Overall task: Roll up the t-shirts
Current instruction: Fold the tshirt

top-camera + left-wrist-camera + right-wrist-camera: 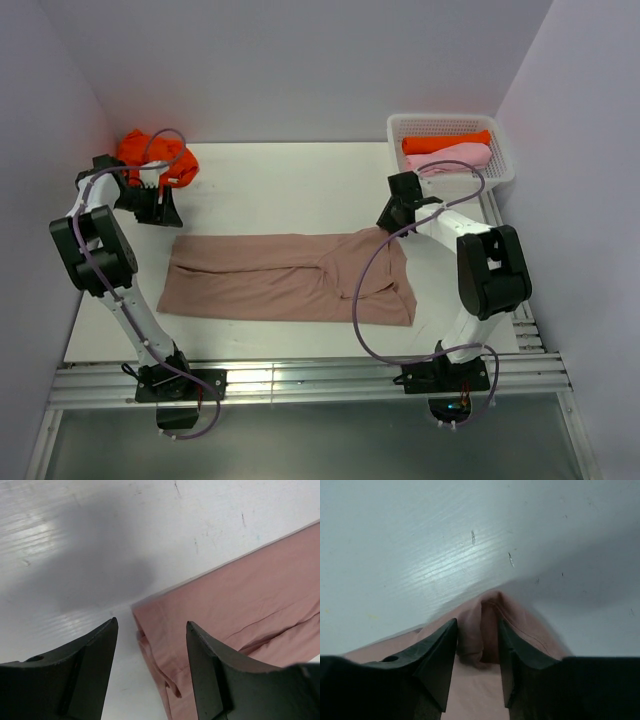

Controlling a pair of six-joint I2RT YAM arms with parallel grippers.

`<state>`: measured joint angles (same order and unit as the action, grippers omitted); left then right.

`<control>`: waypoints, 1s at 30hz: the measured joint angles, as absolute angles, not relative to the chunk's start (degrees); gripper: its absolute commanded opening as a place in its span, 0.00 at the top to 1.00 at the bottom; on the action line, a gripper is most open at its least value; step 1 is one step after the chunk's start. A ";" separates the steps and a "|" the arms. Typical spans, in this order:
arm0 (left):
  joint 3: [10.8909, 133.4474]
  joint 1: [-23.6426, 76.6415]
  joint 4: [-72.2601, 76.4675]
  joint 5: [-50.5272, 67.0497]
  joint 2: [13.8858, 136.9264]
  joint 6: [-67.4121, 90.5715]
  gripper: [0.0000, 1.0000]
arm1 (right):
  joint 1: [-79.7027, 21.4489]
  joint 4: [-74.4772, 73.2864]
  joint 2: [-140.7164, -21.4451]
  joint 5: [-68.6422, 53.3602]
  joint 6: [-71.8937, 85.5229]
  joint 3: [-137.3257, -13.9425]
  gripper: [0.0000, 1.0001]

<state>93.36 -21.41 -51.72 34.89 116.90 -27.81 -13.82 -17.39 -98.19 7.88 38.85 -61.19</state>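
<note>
As it lies across the middle of the white table (280, 190), the pinkish-brown t-shirt (270, 278) forms a long flat band. Its long axis runs left to right, narrower at the left end and wider at the right, where a flap is doubled over. The cloth is soft and matte, with shallow lengthwise creases and a stitched hem.

Over its far left corner the left gripper (151, 625) hangs with its black fingers spread wide, the cloth lying flat below them. At the far right corner the right gripper (477, 625) has its fingers set apart around a raised pucker of the shirt; whether they squeeze it I cannot tell.

A crumpled orange t-shirt (155, 155) sits at the table's far left corner. At the far right, a white mesh basket (396, 130) holds a folded orange t-shirt (445, 142) and a light pink t-shirt (455, 158).
</note>
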 measured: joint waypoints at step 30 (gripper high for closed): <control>91.85 -14.81 -49.34 28.93 121.03 -24.23 0.38 | -7.07 -10.59 -96.42 3.36 36.93 -55.20 0.95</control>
<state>91.85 -14.81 -49.34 28.93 121.03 -24.23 -7.07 -10.59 -96.42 3.36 36.93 -55.20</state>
